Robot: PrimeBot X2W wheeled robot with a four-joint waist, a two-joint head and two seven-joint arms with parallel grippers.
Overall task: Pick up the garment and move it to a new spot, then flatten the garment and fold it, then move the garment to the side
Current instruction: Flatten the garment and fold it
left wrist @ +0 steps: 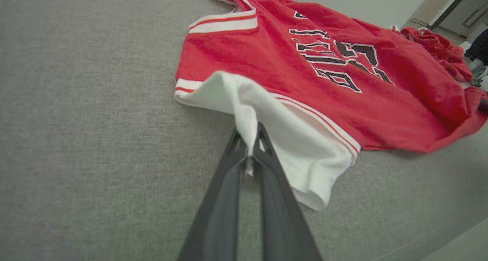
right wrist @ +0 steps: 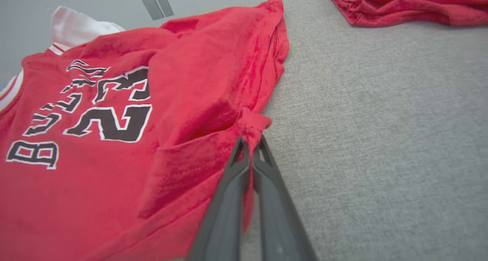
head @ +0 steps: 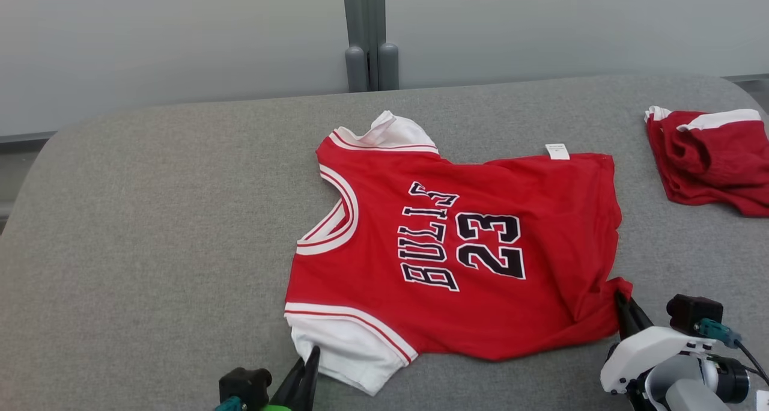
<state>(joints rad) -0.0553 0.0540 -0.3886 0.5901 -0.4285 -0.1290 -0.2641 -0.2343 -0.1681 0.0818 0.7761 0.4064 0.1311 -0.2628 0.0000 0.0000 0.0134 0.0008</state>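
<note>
Left gripper (left wrist: 248, 135) was clamped shut on the near-left white sleeve (left wrist: 301, 142) of the red jersey (head: 456, 249), right gripper (right wrist: 251, 142) shut on its near-right hem corner; it lay spread mid grey table (head: 150, 219). Light and limp, it would likely sag, so paired corner holds suited it. Wrist views showed cloth pinched in each grip; the head view gave the whole outline.

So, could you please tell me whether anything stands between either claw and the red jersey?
Nothing visible does. The left claw is shut on the white sleeve of the jersey, and the right claw on its red hem corner. The other red garment lies apart, at the far right.
</note>
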